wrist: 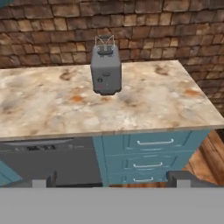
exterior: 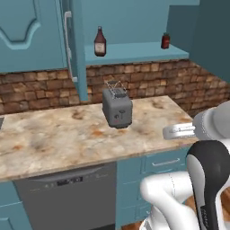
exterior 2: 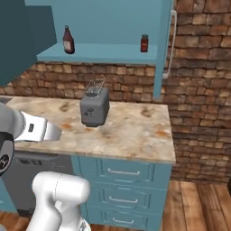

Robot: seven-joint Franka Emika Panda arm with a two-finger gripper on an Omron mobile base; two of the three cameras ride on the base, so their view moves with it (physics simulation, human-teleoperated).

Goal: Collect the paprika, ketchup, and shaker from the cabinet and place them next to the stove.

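With its gripper point(wrist: 112, 179) spread open and empty low in the hand view, the arm must reach the cabinet point(exterior: 134, 53) shelf at upper centre, where ketchup point(exterior: 99, 42) and paprika point(exterior: 165, 41) stand well apart (toaster point(exterior: 117, 108) below), risking a knocked-over bottle.

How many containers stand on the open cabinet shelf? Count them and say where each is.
2. The ketchup bottle stands at the shelf's left end, near the open door. The small red paprika jar stands at the right end. A shaker may be hidden; none is visible.
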